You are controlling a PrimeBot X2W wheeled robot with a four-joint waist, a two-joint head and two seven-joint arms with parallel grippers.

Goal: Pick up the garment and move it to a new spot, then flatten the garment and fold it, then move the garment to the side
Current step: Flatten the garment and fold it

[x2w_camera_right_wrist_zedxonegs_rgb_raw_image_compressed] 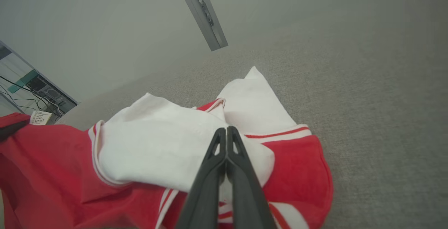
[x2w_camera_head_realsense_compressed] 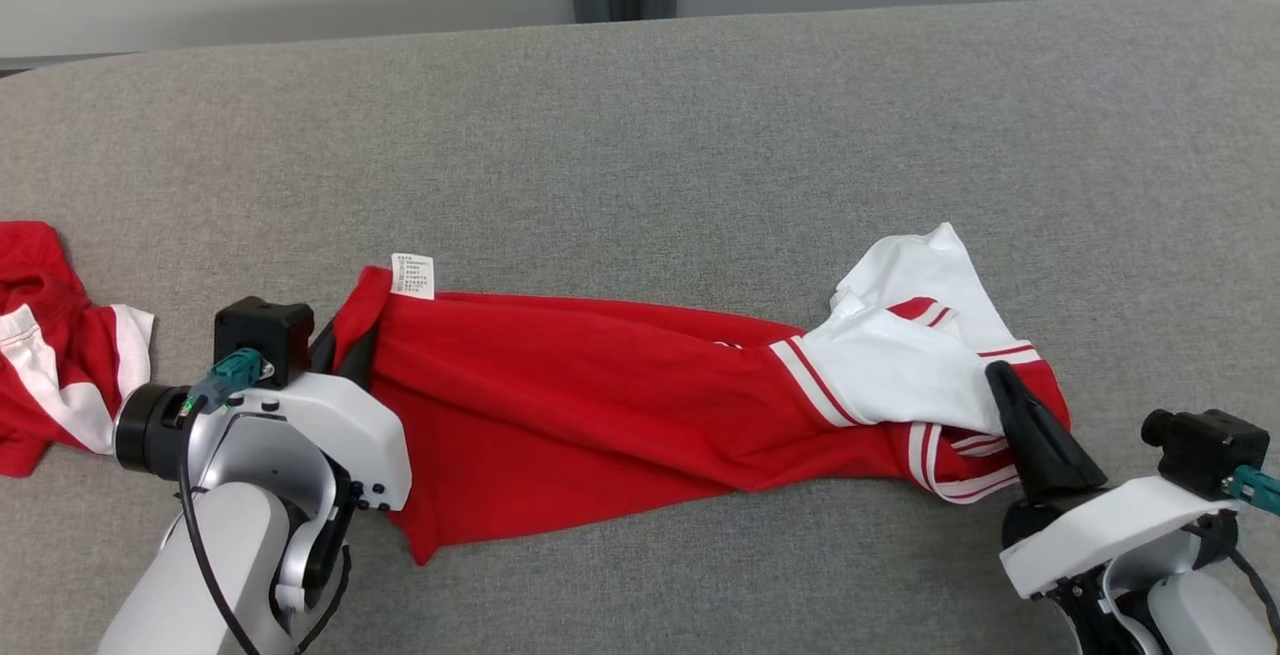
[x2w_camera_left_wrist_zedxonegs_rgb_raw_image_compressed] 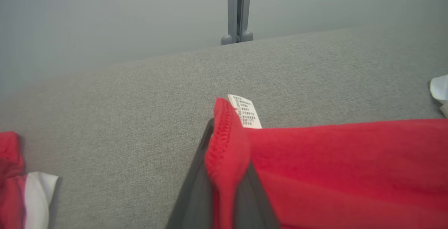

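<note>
I log as follows. Garment [x2w_camera_head_realsense_compressed: 560, 405]: red body, white sleeve panels, cuffs striped red and white. Care label [x2w_camera_head_realsense_compressed: 413, 276]: white, dark print. Second garment [x2w_camera_head_realsense_compressed: 40, 335]: red with white bands. Desk [x2w_camera_head_realsense_compressed: 700, 135]: plain grey weave. Fingers [x2w_camera_right_wrist_zedxonegs_rgb_raw_image_compressed: 210, 180]: black.

The garment [x2w_camera_head_realsense_compressed: 560, 415] is a red jersey top with white panels edged in thin red and white stripes. It lies stretched lengthwise across the near part of the grey counter [x2w_camera_head_realsense_compressed: 700, 135], rumpled rather than flat. At its left end a corner of the red hem stands up, with a white care label [x2w_camera_head_realsense_compressed: 413, 276] poking above it, and the left pincer [x2w_camera_head_realsense_compressed: 345, 347] is clamped on that corner. At the right end the white part [x2w_camera_head_realsense_compressed: 900, 365] is bunched and folded over the red. The right pincer [x2w_camera_head_realsense_compressed: 1000, 375] lies there with its tips together (whether cloth is caught between them cannot be told). A loose red flap points toward the near side.
</note>
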